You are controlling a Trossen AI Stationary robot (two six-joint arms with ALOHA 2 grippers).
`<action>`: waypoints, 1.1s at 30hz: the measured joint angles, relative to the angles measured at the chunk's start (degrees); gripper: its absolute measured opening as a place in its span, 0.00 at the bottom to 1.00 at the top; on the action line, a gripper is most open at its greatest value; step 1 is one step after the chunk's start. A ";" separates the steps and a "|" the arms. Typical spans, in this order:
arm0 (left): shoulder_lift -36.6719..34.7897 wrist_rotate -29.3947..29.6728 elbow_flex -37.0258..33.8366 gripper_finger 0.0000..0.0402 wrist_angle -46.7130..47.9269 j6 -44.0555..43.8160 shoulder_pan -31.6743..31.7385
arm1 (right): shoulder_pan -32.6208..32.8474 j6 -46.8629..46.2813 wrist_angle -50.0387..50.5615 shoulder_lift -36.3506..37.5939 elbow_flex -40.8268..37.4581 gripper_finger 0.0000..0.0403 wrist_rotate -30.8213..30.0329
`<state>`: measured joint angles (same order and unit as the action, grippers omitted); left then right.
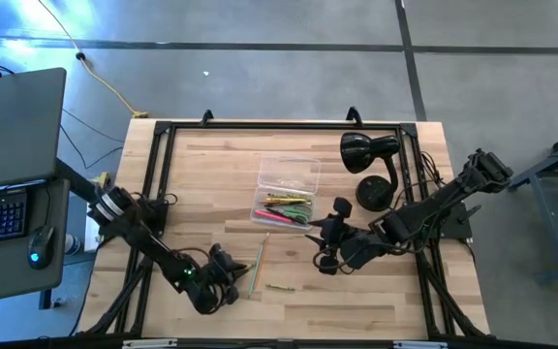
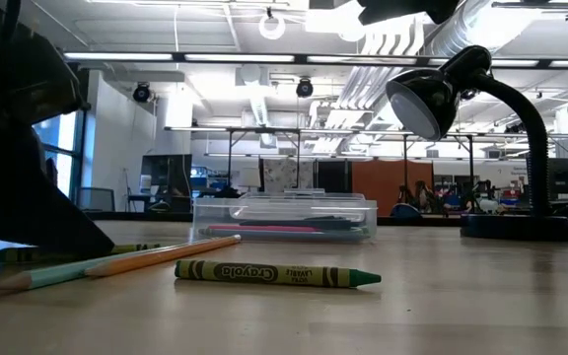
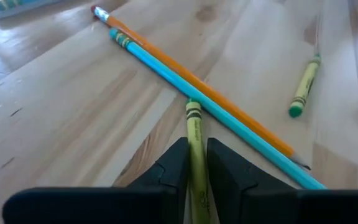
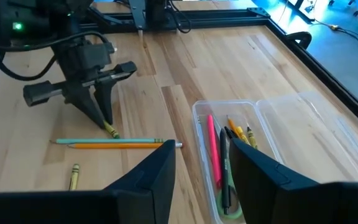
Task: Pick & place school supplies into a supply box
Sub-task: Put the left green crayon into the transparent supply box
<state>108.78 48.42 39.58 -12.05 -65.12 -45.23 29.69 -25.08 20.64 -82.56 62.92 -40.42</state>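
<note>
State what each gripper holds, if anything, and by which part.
The left gripper holds nothing yet; its fingers are part open around a yellow-green crayon on the table. The right gripper is open and holds nothing.

Two dark, jointed arms with black cabling; a green light glows on the left end effector [image 1: 229, 274].
</note>
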 joint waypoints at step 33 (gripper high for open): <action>-0.32 13.15 -1.01 0.10 -2.37 8.89 1.27 | 0.00 -0.40 1.44 0.02 -0.02 0.32 0.60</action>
<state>108.47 61.58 38.57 -14.42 -56.23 -43.96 29.69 -25.48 22.09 -82.54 62.89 -39.81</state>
